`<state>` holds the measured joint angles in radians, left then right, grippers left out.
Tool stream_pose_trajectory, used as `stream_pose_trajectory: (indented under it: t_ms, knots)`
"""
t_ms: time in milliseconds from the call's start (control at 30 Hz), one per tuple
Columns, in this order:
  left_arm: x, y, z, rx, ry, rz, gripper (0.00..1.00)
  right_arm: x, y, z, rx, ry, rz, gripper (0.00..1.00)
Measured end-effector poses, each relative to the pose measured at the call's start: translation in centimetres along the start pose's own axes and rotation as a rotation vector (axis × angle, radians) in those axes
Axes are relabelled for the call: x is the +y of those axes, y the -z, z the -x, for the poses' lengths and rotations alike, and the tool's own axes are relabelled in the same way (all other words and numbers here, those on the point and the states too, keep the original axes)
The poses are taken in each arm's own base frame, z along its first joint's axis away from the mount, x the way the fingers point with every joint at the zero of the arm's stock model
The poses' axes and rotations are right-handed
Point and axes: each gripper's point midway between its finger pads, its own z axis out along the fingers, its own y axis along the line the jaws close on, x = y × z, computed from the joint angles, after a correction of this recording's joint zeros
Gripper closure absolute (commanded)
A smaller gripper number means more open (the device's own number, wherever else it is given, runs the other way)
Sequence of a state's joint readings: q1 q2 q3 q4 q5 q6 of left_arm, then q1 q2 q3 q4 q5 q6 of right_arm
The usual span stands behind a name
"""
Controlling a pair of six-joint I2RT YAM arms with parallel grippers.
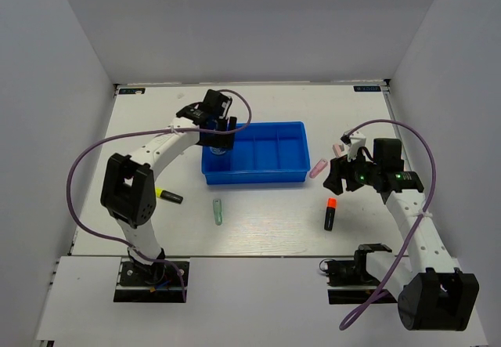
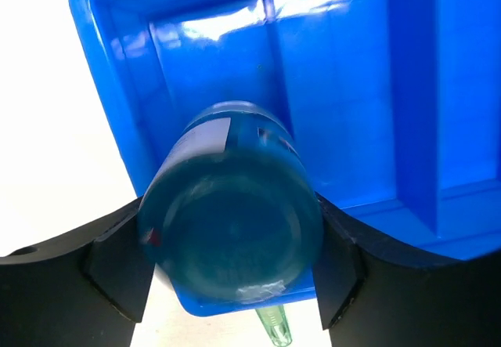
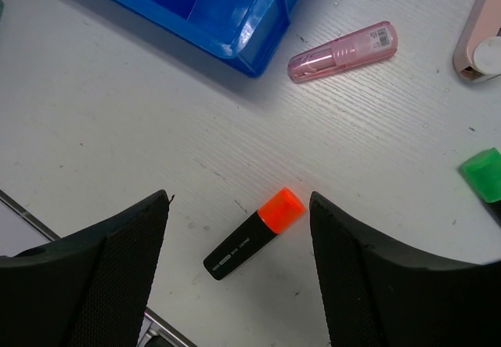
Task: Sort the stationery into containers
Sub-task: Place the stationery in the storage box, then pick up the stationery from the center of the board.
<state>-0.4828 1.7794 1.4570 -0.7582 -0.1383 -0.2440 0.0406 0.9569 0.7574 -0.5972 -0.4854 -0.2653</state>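
Observation:
The bright blue four-compartment tray (image 1: 266, 176) lies mid-table. My left gripper (image 1: 218, 140) is opening around the translucent blue roll (image 2: 231, 233) over the tray's leftmost compartment (image 2: 211, 57), near its front left corner. My right gripper (image 3: 239, 204) is open and empty, hovering above a black marker with an orange cap (image 3: 252, 235) that lies on the table (image 1: 330, 214). A pink tube (image 3: 343, 52) lies by the tray's right front corner. A pale green tube (image 1: 218, 211) lies in front of the tray. A yellow-capped marker (image 1: 168, 196) lies at the left.
A green marker cap (image 3: 481, 173) shows at the right edge of the right wrist view. A small pink and white item (image 3: 479, 37) lies right of the pink tube. Grey walls enclose the white table (image 1: 266, 229) on three sides.

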Motion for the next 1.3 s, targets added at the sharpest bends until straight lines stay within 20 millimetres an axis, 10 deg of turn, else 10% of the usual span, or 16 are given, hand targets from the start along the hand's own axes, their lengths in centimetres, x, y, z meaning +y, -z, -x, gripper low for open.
stream_pose_trajectory:
  t_ms: [300,333,367,467,533,600,667,767,867,1000,1300]
  knots:
    - [-0.8,1.5,3.0,-0.078,-0.013,-0.014,0.14,-0.3,-0.1,-0.2,0.010,-0.005,-0.013,0.25]
    - [-0.8,1.5,2.9,-0.075,-0.015,-0.011,0.20,-0.3,-0.1,-0.2,0.010,-0.005,-0.014,0.25]
    - [-0.7,1.6,2.8,-0.071,-0.015,-0.009,0.47,-0.4,-0.1,-0.2,0.011,-0.007,-0.019,0.28]
    - [-0.6,1.8,2.6,-0.064,-0.003,-0.003,1.00,-1.5,0.0,-0.3,0.020,-0.023,-0.087,0.69]
    - [-0.6,2.6,2.3,-0.070,-0.012,0.002,1.00,-3.4,-0.2,-0.3,0.035,-0.057,-0.181,0.82]
    - [-0.9,4.6,1.3,-0.087,-0.031,0.015,0.86,-5.6,-0.6,-0.6,0.085,-0.102,-0.279,0.82]
    - [-1.8,7.5,0.0,-0.128,-0.052,0.014,0.41,-7.9,-1.1,-0.1,0.142,-0.141,-0.362,0.72]
    - [-3.4,13.3,-3.8,-0.214,-0.063,-0.061,0.25,-11.6,-3.4,0.9,0.221,-0.158,-0.443,0.36]
    - [-2.5,16.0,-8.6,-0.260,-0.023,-0.120,0.21,-14.3,-5.7,0.5,0.301,-0.130,-0.469,0.20]
    - [-0.2,14.6,-14.5,-0.211,0.036,-0.098,0.18,-16.5,-8.0,0.1,0.378,-0.094,-0.475,0.14]
    - [1.2,10.9,-21.7,-0.051,0.031,-0.027,0.17,-18.9,-11.3,3.2,0.355,-0.058,-0.438,0.30]
